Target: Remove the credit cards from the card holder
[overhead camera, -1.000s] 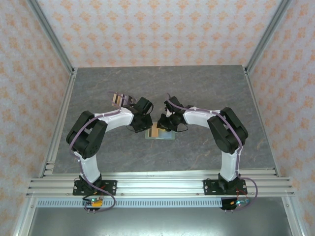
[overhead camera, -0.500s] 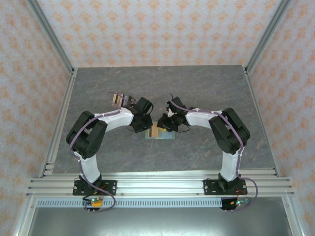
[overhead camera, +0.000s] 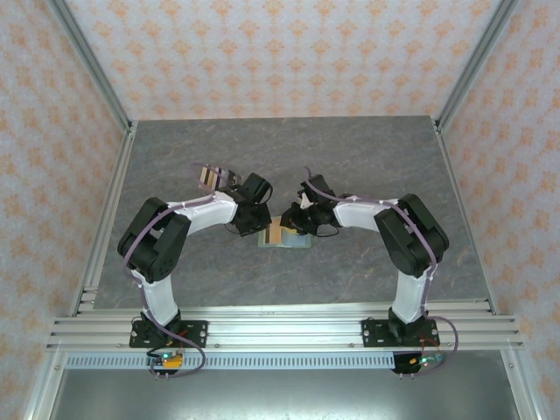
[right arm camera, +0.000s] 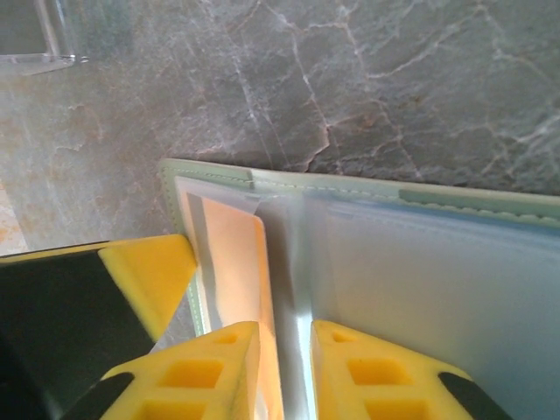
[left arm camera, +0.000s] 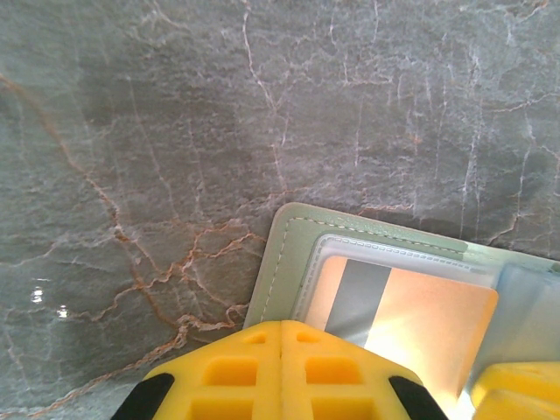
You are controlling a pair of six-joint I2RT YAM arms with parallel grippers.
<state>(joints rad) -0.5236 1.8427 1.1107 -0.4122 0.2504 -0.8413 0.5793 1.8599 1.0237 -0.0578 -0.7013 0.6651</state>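
Left gripper (left arm camera: 280, 350) is clenched tight, its two yellow fingers pressed together with no gap, and it is at the left edge of the card holder's (left arm camera: 278, 262) left panel. From overhead I see it (overhead camera: 261, 229) meeting the right gripper (overhead camera: 295, 224) over the middle of the grey marbled worktop (overhead camera: 367, 149), both arms bent inward toward each other.

The card holder (overhead camera: 294, 243) lies open and flat between them, sage green at the stitched border and paler inside. A tan-orange credit card (left arm camera: 420, 311) with a grey stripe sits in the clear pocket of the left panel, just beyond the left gripper's fingers.

The right gripper (right arm camera: 284, 350) stands with its jaws a little apart, one finger on either side of the holder's middle fold, close beside the orange card (right arm camera: 229, 262). Whether it pinches the card or the plastic, I cannot tell.

More credit cards (overhead camera: 208, 175) lie in a clear plastic box behind the left arm, well apart from the holder.
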